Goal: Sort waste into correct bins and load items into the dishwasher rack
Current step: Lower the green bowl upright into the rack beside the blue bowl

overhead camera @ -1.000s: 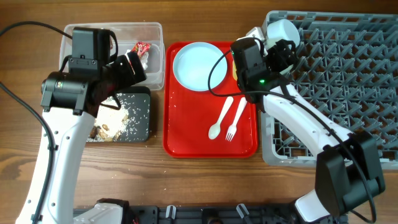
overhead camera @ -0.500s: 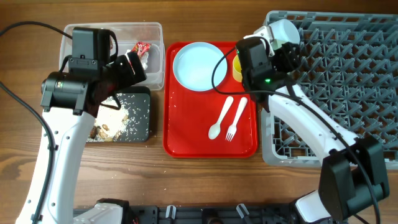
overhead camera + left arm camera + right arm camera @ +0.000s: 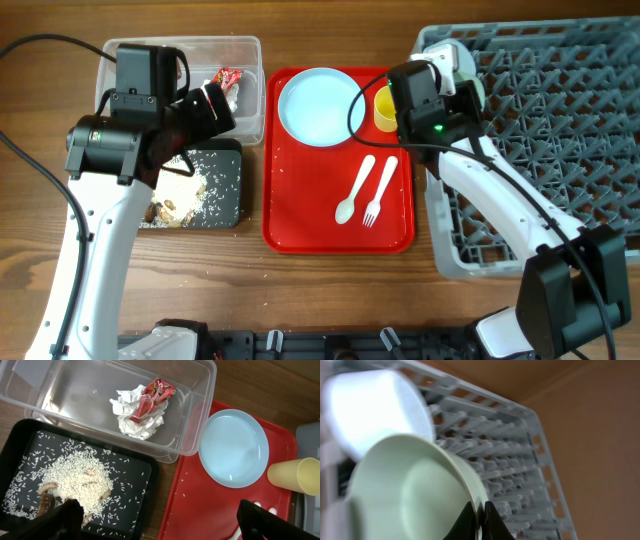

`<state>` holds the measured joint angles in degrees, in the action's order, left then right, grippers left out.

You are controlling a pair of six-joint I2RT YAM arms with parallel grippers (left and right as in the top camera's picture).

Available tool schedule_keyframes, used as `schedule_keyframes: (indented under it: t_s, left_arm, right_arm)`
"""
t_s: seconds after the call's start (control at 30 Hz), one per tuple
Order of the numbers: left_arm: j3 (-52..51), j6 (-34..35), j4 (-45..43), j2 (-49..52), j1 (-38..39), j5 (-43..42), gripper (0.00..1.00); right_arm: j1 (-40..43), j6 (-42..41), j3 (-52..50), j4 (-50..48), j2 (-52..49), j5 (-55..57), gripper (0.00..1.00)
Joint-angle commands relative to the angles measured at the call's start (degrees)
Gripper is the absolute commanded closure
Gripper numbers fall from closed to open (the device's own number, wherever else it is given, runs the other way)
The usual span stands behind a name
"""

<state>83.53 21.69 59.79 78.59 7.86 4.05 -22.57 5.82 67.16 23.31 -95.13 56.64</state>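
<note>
Bowl (image 3: 415,490) in R hand (image 3: 479,516), rack (image 3: 512,460) corner

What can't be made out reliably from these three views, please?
Overhead: the left arm covers much of the clear tub and part of the black tray.
Right wrist: blurred; whether the mint bowl pinched by the right gripper touches the rack is unclear.
Left wrist: the bottom edge cuts off most of the spoon and fork; the right edge clips the yellow cup.
</note>
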Motion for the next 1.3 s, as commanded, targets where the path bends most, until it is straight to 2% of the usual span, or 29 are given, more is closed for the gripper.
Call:
schedule_keyframes:
  t_s: [0.0, 0.2, 0.3, 0.4, 0.53, 0.67, 0.83, 1.27]
  left_arm:
    - [0.74, -0.68, -0.13, -0.09, -0.26, 0.55, 0.0]
    - [0.74, -0.68, -0.13, -0.09, -0.26, 0.55, 0.0]
    - [0.74, -0.68, -0.13, -0.09, -0.26, 0.55, 0.0]
    - [0.74, -0.68, -0.13, -0.09, -0.26, 0.55, 0.0]
    - [0.74, -0.68, -0.13, -0.09, -0.26, 0.55, 0.0]
    - [0.74, -0.68, -0.13, -0.09, -0.26, 0.55, 0.0]
    - [0.74, -0.68, -0.13, -0.09, -0.26, 0.55, 0.0]
    - [0.74, -0.68, -0.13, -0.09, -0.26, 0.55, 0.0]
  right_arm:
    - [-0.59, -0.85, -0.26, -2.47, 0.81, 2.99, 0.96]
    - [-0.59, 11.98, -0.26, -12.76, 4.59, 8.66, 0.96]
    - [-0.02, 22.27, -0.26, -18.71, 6.62, 11.34, 0.96]
    - [0.5, 30.77, -0.26, -19.28, 7.34, 12.41, 0.96]
    - [1.07, 37.44, -0.26, -16.55, 7.34, 17.11, 0.96]
    - [1.05, 38.82, -0.28, -10.21, 7.23, 18.4, 0.96]
    - [1.05, 34.86, -0.35, -1.73, 6.12, 17.55, 0.96]
    - [1.07, 34.71, -0.39, 0.11, -4.07, 14.47, 0.96]
